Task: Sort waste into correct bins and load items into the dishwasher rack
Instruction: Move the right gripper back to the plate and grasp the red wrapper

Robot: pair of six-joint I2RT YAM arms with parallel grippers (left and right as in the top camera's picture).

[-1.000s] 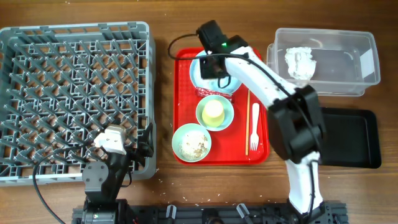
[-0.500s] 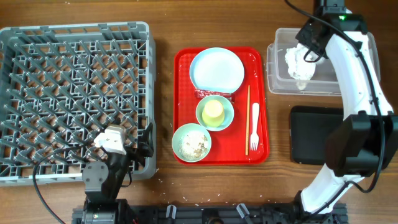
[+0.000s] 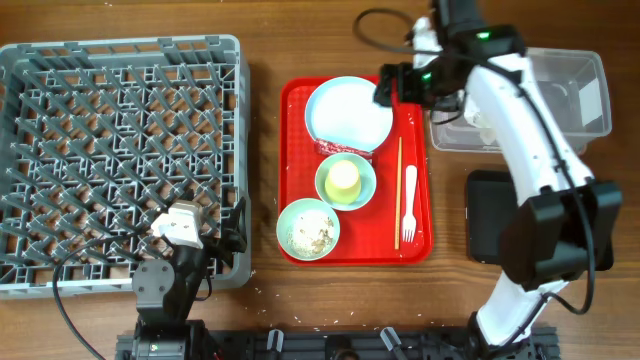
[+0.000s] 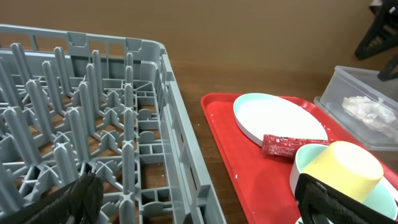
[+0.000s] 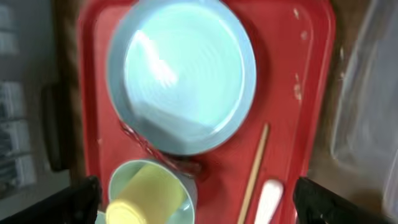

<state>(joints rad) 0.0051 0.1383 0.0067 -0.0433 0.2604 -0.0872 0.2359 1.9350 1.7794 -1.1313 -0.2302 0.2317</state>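
Two end effectors gape wide, empty: left end effector (image 4: 199, 200) at the desk's near edge by the rack (image 3: 120, 45), right end effector (image 5: 196, 198) over the plate (image 3: 345, 110). With the napkin (image 4: 367, 109) in the far-right tub (image 3: 580, 70), I judge the wrapper (image 3: 345, 150), wedged between plate and bowl (image 3: 366, 186), comes next and needs a low, narrow pinch.

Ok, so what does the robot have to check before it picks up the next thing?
1. Right end effector open and empty: ok.
2. Left end effector open, empty, beside the rack: ok.
3. Napkin inside the clear tub: ok.
4. Red wrapper off the red tray: not ok, it lies between the plate and the bowl holding the yellow cup.
5. Wrapper free to lift: cannot tell, one end may sit under the plate's rim.
6. Food scraps binned: not ok, they sit in the front bowl.
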